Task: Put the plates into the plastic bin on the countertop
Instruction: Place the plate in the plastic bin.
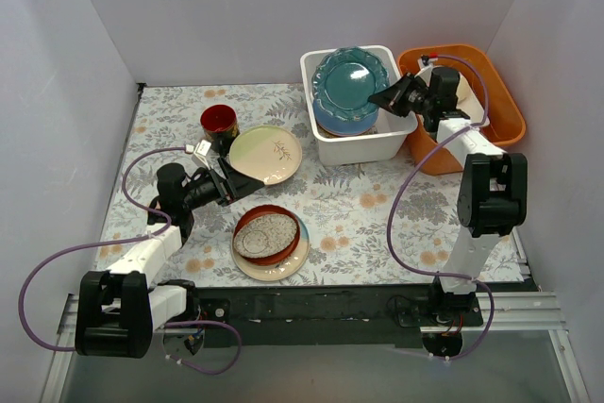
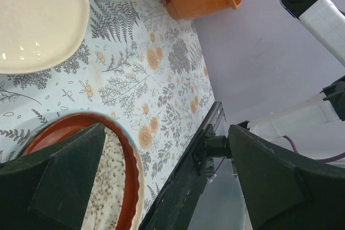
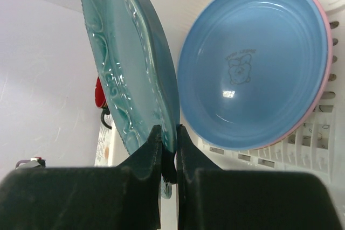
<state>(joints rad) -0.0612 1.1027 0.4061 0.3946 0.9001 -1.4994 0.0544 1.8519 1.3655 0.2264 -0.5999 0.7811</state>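
right claw (image 3: 168, 137) pinches teal plate (image 3: 129, 52) over bin (image 1: 363, 146)

Right gripper (image 3: 168, 133) clamped on the rim of the teal plate (image 3: 129, 52), held roughly flat. Beside it, the light blue plate (image 3: 253, 63) lies on a pink-rimmed plate (image 3: 324, 52) over the slotted floor of the plastic bin (image 3: 302, 144). A red cup (image 3: 99, 92) shows partly behind the teal plate.

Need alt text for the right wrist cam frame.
The right gripper pinches the rim of an embossed teal plate, holding it roughly flat over the white plastic bin. In the bin, a light blue plate lies on a pink-rimmed plate.
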